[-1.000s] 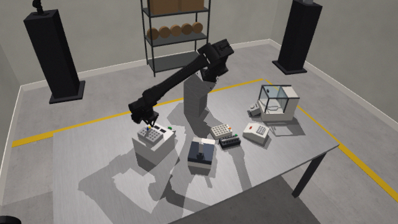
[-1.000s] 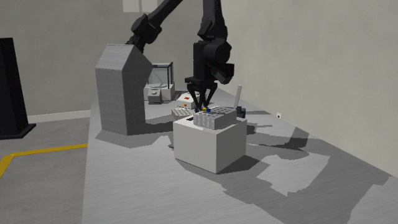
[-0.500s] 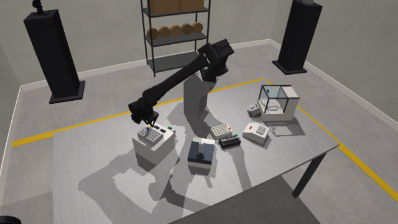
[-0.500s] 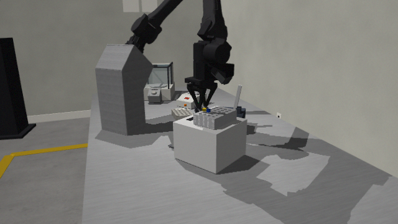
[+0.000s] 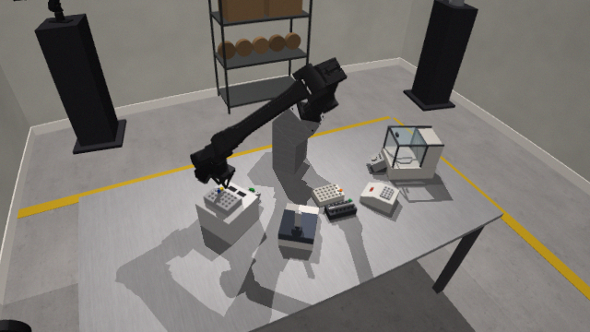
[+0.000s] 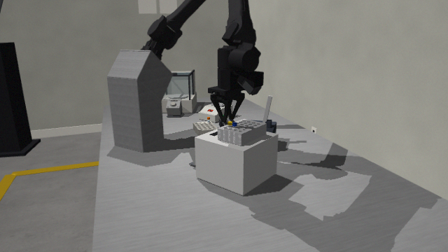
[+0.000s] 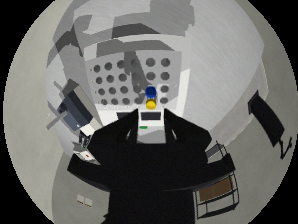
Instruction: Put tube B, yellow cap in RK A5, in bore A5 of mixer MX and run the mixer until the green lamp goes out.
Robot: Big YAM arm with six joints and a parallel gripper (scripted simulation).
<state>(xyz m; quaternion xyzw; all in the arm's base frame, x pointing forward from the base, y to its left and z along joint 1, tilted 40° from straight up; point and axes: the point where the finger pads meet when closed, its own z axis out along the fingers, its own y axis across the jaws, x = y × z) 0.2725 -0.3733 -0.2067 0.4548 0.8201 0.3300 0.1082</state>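
The mixer MX (image 5: 228,217) is a white box with a grey block of bores (image 5: 222,199) on top. It also shows in the exterior view (image 6: 236,159). Tube B, with its yellow cap (image 6: 229,123), stands in a bore at the block's edge, one in from the corner. A blue-capped tube (image 6: 234,124) stands in the bore beside it, and the two caps are level. My gripper (image 6: 225,120) points straight down right at the yellow cap, its fingers a little apart and gripping nothing. The wrist view shows the yellow cap (image 7: 150,103) just ahead of my fingers and the blue cap (image 7: 150,92) beyond it. A green lamp (image 5: 252,188) shows on the mixer's top.
The spectrophotometer (image 5: 299,228) stands beside the mixer. Further along are the white tube rack (image 5: 328,194), the black magnet block (image 5: 341,210), the dry block (image 5: 380,196) and the glass-walled balance (image 5: 412,152). The arm's grey pedestal (image 5: 288,143) stands behind the rack.
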